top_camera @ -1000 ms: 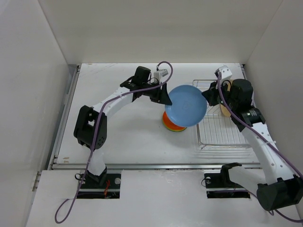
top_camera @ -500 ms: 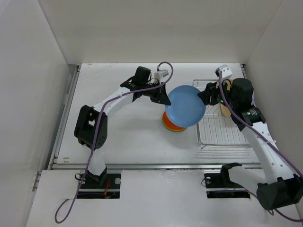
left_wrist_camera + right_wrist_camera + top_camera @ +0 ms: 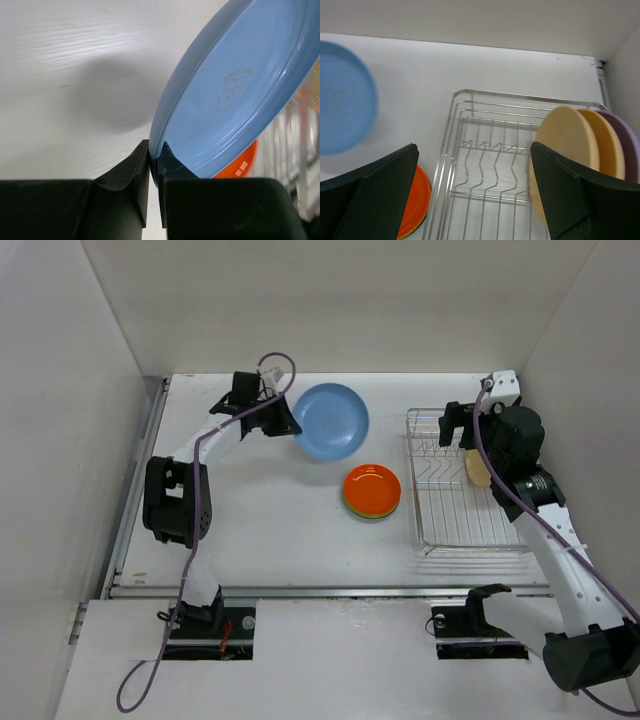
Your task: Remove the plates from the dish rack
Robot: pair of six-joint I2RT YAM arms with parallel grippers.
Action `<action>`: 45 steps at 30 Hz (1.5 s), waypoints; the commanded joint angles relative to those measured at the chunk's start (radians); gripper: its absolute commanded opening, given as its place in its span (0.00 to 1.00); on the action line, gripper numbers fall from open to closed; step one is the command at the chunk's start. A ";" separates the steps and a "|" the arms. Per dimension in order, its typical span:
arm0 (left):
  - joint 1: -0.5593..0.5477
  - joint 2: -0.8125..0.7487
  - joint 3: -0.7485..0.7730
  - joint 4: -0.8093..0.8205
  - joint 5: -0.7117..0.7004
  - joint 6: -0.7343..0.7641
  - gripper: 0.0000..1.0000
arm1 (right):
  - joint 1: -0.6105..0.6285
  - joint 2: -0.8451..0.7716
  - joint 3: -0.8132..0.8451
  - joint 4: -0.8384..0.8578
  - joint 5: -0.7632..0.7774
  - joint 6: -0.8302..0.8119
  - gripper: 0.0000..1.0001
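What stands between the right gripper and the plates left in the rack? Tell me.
Nothing visible. The open right gripper hangs over the dish rack, above its bare wires. The tan plates and lavender plate stand upright at its right side, unobstructed.

The rack (image 3: 455,522) sits on the right side of the table (image 3: 260,530), with three plates (image 3: 567,145) standing on edge along its right side. Just left of the rack, a stack (image 3: 372,490) lies flat on the table. Behind and left of the stack, a single plate (image 3: 335,422) hangs tilted above the table in the left gripper (image 3: 289,424). The right gripper (image 3: 459,426) hovers over the rack's far end.
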 commanded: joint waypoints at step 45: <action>0.073 0.228 0.101 -0.201 -0.291 -0.053 0.64 | -0.105 0.348 -0.028 0.124 0.714 -0.293 0.36</action>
